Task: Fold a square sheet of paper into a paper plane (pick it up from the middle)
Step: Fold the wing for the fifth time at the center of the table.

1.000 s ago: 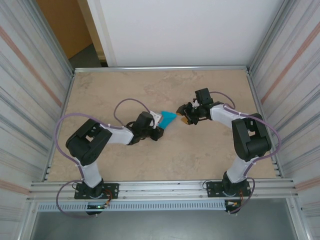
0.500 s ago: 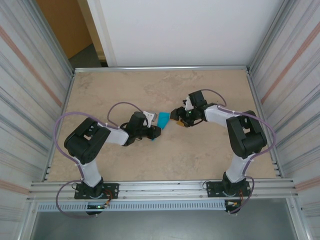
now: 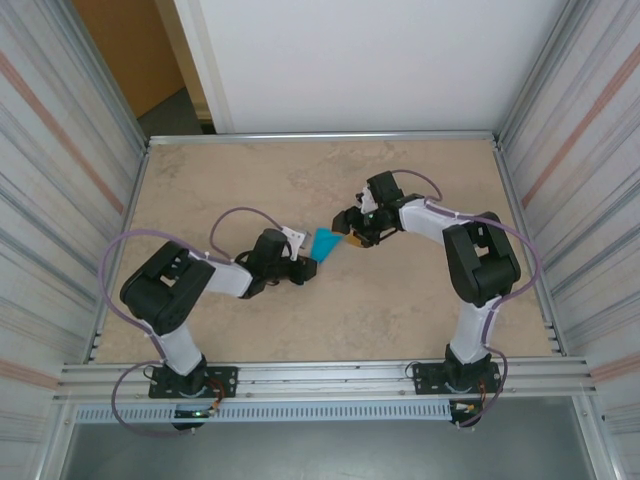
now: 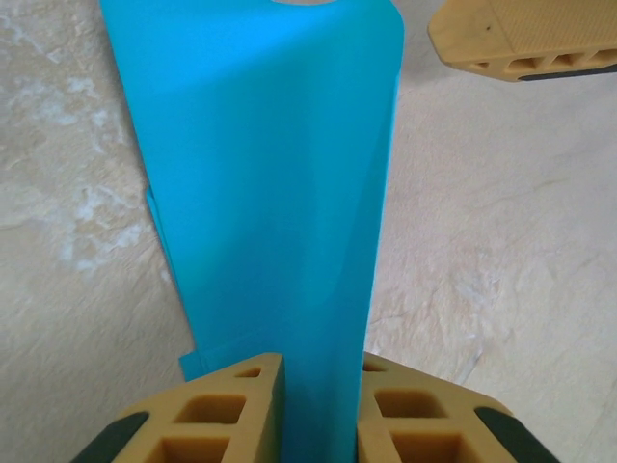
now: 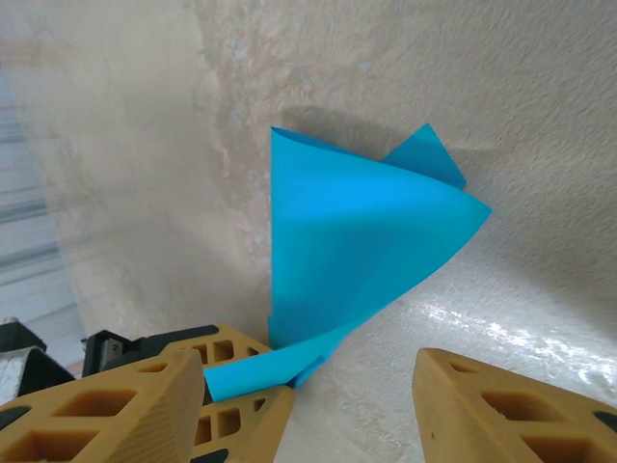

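The teal-blue sheet of paper [image 3: 325,243] stands on edge at the table's middle, folded and curled, with no paper plane shape to it. My left gripper [image 3: 306,266] is shut on its near end. In the left wrist view the paper [image 4: 270,174] rises from between the two tan fingers [image 4: 217,410]. My right gripper [image 3: 348,232] is at the paper's far right end, open. In the right wrist view its fingers [image 5: 482,405] stand wide apart before the curled paper [image 5: 357,222], not touching it. One right finger [image 4: 525,39] sits beside the paper's top corner.
The beige stone-pattern table [image 3: 400,310] is walled by ribbed metal panels left [image 3: 60,200] and right [image 3: 580,180], with a white board [image 3: 360,60] at the back. Both arms reach inward, their forearms low over the table.
My right gripper has moved left, up to the paper's end, and its jaws have opened wider. The left gripper has drawn slightly left and nearer, keeping the paper.
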Robot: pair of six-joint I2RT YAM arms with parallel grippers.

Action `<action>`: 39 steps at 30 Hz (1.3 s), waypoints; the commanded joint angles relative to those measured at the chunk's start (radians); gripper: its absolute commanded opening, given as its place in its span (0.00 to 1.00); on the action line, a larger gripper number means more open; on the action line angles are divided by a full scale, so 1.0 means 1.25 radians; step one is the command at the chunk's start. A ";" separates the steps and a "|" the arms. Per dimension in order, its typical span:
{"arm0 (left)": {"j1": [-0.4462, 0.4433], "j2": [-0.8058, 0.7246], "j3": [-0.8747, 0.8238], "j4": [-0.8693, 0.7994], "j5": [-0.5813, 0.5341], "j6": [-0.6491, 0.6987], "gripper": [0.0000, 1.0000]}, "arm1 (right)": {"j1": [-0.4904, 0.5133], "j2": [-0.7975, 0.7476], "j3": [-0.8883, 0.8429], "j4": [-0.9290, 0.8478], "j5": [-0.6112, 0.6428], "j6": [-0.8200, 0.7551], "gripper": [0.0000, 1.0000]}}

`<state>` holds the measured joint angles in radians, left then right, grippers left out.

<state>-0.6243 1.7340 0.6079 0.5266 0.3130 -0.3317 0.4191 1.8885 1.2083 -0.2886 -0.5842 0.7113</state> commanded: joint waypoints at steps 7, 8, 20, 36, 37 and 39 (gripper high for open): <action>-0.050 -0.030 0.000 -0.071 -0.111 0.131 0.21 | 0.001 0.015 0.024 -0.075 0.017 0.214 0.62; -0.057 -0.027 0.005 -0.075 -0.125 0.145 0.21 | 0.001 0.013 0.022 -0.070 0.022 0.231 0.62; -0.135 0.001 0.050 -0.066 -0.264 0.283 0.20 | 0.007 0.032 0.021 -0.108 0.059 0.318 0.60; -0.136 0.000 0.039 -0.021 -0.281 0.340 0.24 | 0.014 0.053 0.038 -0.119 0.077 0.346 0.19; -0.136 0.000 0.039 -0.023 -0.281 0.341 0.25 | 0.015 0.049 0.038 -0.118 0.084 0.348 0.14; -0.136 -0.007 0.041 -0.035 -0.278 0.339 0.29 | 0.015 0.043 0.037 -0.115 0.092 0.349 0.07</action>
<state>-0.7906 1.7279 0.6521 0.4763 -0.0238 0.0727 0.4282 1.9495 1.2297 -0.4129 -0.5003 1.1362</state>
